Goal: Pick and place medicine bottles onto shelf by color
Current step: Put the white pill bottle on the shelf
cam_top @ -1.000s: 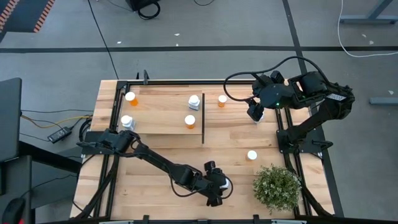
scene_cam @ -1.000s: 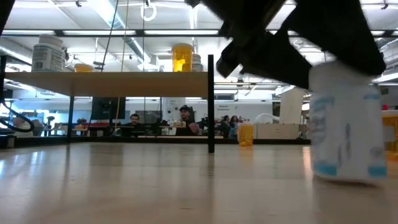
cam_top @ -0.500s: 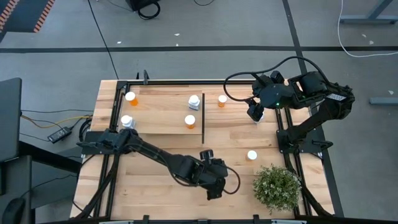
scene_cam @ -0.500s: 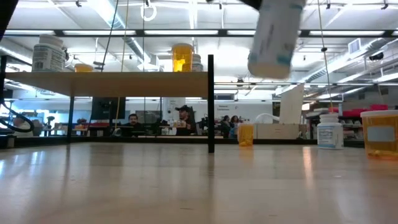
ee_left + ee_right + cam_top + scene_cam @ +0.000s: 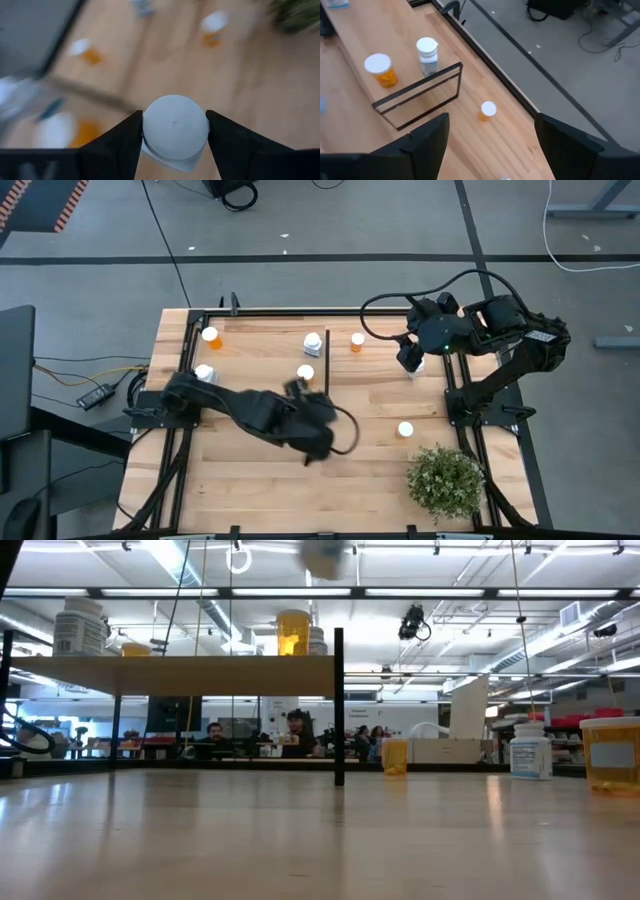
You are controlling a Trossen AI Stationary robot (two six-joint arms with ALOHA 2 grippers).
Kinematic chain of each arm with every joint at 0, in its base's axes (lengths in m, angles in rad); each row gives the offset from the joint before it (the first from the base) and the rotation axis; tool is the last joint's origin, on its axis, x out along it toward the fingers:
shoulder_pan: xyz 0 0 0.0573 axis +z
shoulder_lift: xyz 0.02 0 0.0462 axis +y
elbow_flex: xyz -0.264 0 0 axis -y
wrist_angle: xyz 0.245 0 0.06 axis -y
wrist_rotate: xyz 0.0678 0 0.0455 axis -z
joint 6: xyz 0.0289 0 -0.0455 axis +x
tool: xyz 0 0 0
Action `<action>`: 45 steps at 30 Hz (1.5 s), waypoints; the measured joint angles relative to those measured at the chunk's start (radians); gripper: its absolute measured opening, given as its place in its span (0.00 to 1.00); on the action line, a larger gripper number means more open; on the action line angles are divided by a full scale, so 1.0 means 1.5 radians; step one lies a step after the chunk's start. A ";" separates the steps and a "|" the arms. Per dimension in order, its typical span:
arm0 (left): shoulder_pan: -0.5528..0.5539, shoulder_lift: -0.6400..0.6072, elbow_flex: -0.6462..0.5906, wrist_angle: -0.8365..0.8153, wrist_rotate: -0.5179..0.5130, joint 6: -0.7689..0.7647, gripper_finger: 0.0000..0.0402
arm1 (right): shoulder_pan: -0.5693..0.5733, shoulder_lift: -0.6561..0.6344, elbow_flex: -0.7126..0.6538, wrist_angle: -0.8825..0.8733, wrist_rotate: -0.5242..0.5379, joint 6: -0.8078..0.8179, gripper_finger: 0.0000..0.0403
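Since a second ago the left arm has swung up from the table's near edge, beside the potted plant [image 5: 445, 483], toward the shelf [image 5: 260, 375], carrying a white-capped bottle [image 5: 174, 126] lifted off the tabletop. The left gripper [image 5: 300, 392] is now hanging blurred near the shelf's black divider [image 5: 327, 377], its fingers [image 5: 117, 145] clamped on either side of the bottle's cap.

Reading from left to right, four bottles are already standing on the shelf: an orange one [image 5: 211, 337] at the far left corner, a white one [image 5: 204, 373] nearer the arm's base, then a white one [image 5: 313, 342] and an orange one [image 5: 305, 374] close to the divider. Past the divider, an orange bottle [image 5: 357, 341] is waiting on the bare tabletop, and a white-capped one [image 5: 405, 429] is sitting just above the plant. Another bottle seems to be tucked under the right gripper [image 5: 412, 361], though it is mostly hidden. That gripper is hovering over the far right of the table with its fingers [image 5: 417, 145] spread apart, empty.

Roughly half the job appears done; at least two or three bottles are left to shelve.
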 joint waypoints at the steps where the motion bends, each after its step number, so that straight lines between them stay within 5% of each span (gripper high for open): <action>1: -0.002 -0.012 0.000 -0.043 -0.018 -0.009 0.51 | 0.000 0.000 0.000 0.000 0.006 0.001 0.74; 4: -0.011 -0.050 0.000 -0.129 -0.070 -0.048 0.51 | 0.000 0.000 0.000 0.000 0.019 0.002 0.74; 9: -0.016 -0.133 -0.070 -0.123 -0.115 -0.041 0.52 | 0.000 0.000 0.000 0.000 0.023 0.017 0.74; 19: 0.014 -0.464 -0.521 0.015 -0.136 -0.124 0.52 | 0.000 0.000 0.000 0.000 0.063 0.098 0.74; 24: 0.100 -0.596 -0.657 0.090 -0.112 -0.136 0.51 | 0.000 0.000 0.000 0.000 0.095 0.140 0.74; 32: 0.261 -0.637 -0.718 0.111 -0.060 -0.015 0.53 | -0.001 0.007 0.000 0.005 0.132 0.184 0.74; 39: 0.367 -0.635 -0.806 0.286 0.100 0.123 0.53 | -0.024 0.023 0.000 0.036 0.131 0.187 0.74; 45: 0.405 -0.637 -0.841 0.333 0.110 0.145 0.53 | -0.028 0.035 0.000 0.039 0.091 0.187 0.74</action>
